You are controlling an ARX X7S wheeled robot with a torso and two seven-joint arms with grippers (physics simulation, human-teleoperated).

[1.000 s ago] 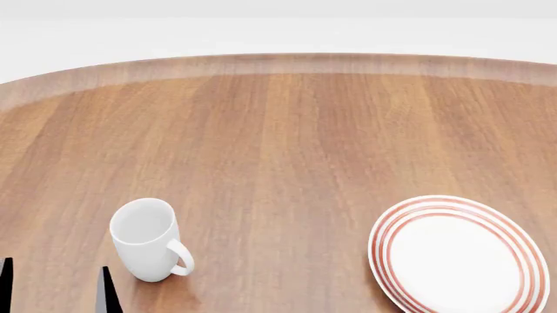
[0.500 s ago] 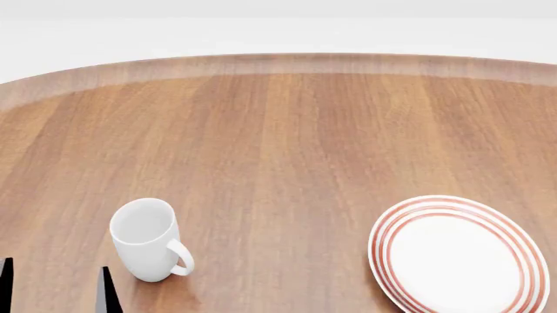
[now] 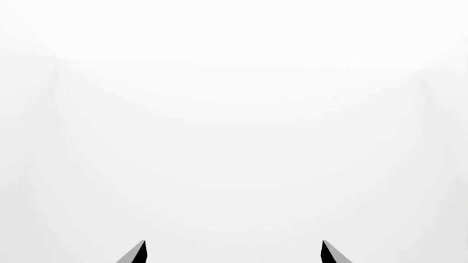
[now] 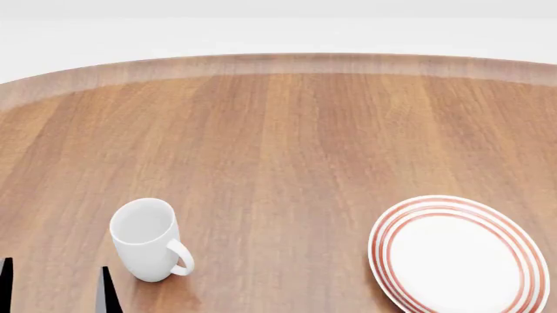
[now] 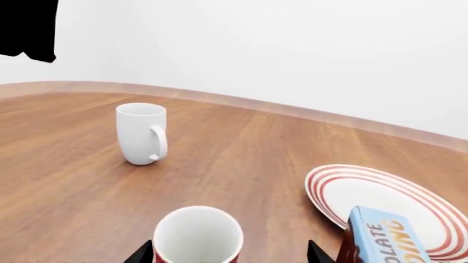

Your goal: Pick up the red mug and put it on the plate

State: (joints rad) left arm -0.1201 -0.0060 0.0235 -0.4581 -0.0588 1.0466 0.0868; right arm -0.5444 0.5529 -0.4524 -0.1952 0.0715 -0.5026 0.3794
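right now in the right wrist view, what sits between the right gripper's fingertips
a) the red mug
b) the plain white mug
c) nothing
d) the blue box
a: the red mug, white inside with a red outer wall, sits at the frame's lower edge between the two dark tips of the right gripper, whose jaws stand apart on either side of it; the white mug stands farther off, and the blue box is beside the plate.

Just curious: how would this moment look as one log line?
right pincer: open, at red mug | plate: bare | left pincer: open, idle
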